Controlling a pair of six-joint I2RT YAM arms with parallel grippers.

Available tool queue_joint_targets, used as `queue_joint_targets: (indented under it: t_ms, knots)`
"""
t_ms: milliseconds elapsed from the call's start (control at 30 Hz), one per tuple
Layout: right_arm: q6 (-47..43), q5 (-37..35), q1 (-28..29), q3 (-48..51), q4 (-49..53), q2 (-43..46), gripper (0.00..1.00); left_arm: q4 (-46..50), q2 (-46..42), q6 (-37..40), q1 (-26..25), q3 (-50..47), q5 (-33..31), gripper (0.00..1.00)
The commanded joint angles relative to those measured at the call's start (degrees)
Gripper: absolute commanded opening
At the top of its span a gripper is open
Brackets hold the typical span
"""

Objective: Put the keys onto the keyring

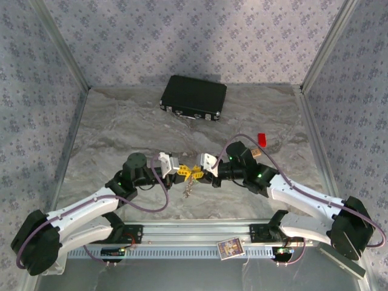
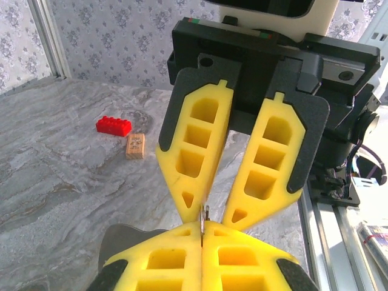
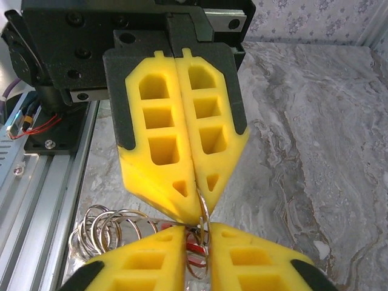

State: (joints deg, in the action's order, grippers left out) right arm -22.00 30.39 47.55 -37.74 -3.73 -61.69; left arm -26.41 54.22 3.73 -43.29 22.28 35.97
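finds both arms reaching inward from their bases, elbows low, forearms converging, claws tip to tip just above the near centre of the counter (image 1: pixel 109 133). records left claw (image 2: pixel 202 236) closed tight, pinching the thin keyring (image 3: pixel 204 213) edge-on between its tips. records right claw (image 3: pixel 197 237) with fingers a little apart, keyring passing through the gap, not clamped. notes a red key tag (image 3: pixel 193 250) low in that gap and a bunch of small rings (image 3: pixel 100 229) hanging just beside it, off the counter.
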Motion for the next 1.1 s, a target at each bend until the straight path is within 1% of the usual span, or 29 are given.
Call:
queue_joint_targets:
  t_ms: [0,100,133,200,233,300,367,433,533,633,767,833,867,933,967,1067]
  knots:
    - [1.08,0.45,0.73,0.13,-3.17,0.48,0.1,-4.63,0.18,-0.83,-0.57,-0.15,2.6,0.0]
    - [0.92,0.38,0.81,-0.07,-3.55,0.21,0.0,-4.31,0.12,-1.07,-0.59,-0.13,1.38,0.0]
    - [0.59,0.24,0.8,-0.24,-3.21,0.32,0.0,-3.9,0.1,-1.01,-0.57,-0.07,1.01,0.01]
    - [-0.8,-0.2,0.84,-0.99,-1.08,0.5,0.0,-1.72,-0.2,-0.55,-0.58,0.32,-0.07,0.13]
    - [-1.57,-0.5,0.8,-1.54,0.19,0.56,0.0,0.01,-0.38,0.23,-0.65,0.77,-0.25,0.16]
    - [-3.68,-0.89,0.77,-2.91,4.23,0.75,0.0,5.46,-0.58,2.66,-0.71,2.16,-0.85,0.19]
    - [-6.02,-0.95,0.71,-4.88,8.93,0.48,0.0,10.19,-0.56,5.04,-0.9,3.57,-1.72,0.19]
    - [-8.08,-0.44,0.73,-7.1,13.74,-0.04,0.0,13.66,-0.08,6.93,-1.18,4.96,-2.9,0.17]
    - [-10.68,-0.03,0.78,-10.99,20.67,-1.38,0.0,16.96,0.8,8.89,-1.13,6.86,-2.79,0.07]
    - [-11.73,0.17,0.75,-12.6,22.67,-1.68,0.0,17.71,1.01,9.85,-1.18,7.47,-2.16,0.0]
    - [-11.24,1.31,0.72,-12.71,22.21,-1.69,0.0,16.72,0.81,9.39,-1.18,7.36,-1.02,0.0]
    - [-9.52,2.08,0.46,-11.19,19.53,-1.06,0.25,14.24,0.41,7.93,-1.15,6.4,-0.47,0.0]
    - [-8.57,2.71,0.19,-9.96,17.43,-0.54,0.29,12.32,0.15,7.07,-1.14,5.65,-0.38,0.0]
    - [-6.06,4.09,-0.77,-7.26,12.68,0.68,0.31,7.68,-0.13,4.71,-1.16,3.96,-0.13,0.0]
    - [-4.79,4.71,-1.18,-6.17,10.39,1.07,0.31,5.8,-0.17,3.76,-1.17,3.23,0.0,0.0]
    - [-2.94,5.64,-1.67,-4.59,7.98,1.14,0.29,2.69,-0.33,2.08,-1.17,2.03,0.39,0.0]
